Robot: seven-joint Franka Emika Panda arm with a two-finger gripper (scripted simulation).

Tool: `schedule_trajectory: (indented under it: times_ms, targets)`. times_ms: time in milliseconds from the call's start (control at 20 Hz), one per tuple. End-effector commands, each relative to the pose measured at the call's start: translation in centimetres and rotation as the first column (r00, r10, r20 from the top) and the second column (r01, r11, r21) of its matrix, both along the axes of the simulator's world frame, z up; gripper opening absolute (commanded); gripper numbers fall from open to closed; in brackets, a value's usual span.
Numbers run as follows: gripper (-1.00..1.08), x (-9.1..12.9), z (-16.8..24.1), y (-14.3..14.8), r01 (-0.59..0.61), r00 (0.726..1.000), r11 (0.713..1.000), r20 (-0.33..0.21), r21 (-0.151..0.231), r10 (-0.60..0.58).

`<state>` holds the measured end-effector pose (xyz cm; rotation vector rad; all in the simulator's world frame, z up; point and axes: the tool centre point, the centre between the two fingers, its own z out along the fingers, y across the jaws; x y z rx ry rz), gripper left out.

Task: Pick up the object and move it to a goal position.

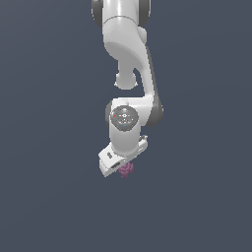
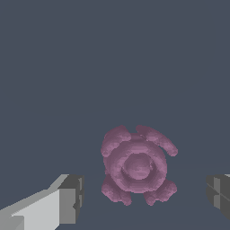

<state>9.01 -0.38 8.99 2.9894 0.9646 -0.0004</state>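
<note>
We judge the object (image 2: 137,166) to be light and stiff, a small lump that should lift easily; its knobbly lobes give uneven contact, so it could twist or slip if pinched on a lobe tip. We would take hold across the rounded central body, with one pad on each side between the lobes. It is magenta-pink, roughly round, with concentric ridges in the middle and bumpy lobes sticking out around it, and far smaller than the white arm. In the wrist view it lies on the plain grey desk (image 2: 112,58) between the two fingertips (image 2: 72,197), nearer neither by much. The end effector (image 2: 146,200) is spread wide, both pads well clear of the lump, holding nothing. In the exterior view it hangs directly above the object (image 1: 126,170).
</note>
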Motion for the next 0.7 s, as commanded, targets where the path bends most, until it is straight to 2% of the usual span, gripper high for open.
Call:
schedule_trajectory:
  times_ms: [0, 400, 650]
  targets:
    - [1.0, 0.0, -0.5, 0.0, -0.001, 1.0, 1.0, -0.001, 0.0, 0.001]
    - [1.0, -0.1, -4.5, 0.0, -0.004, 1.0, 1.0, 0.0, 0.0, 0.004]
    - [1.0, 0.0, -4.9, 0.0, -0.004, 1.0, 1.0, 0.0, 0.0, 0.004]
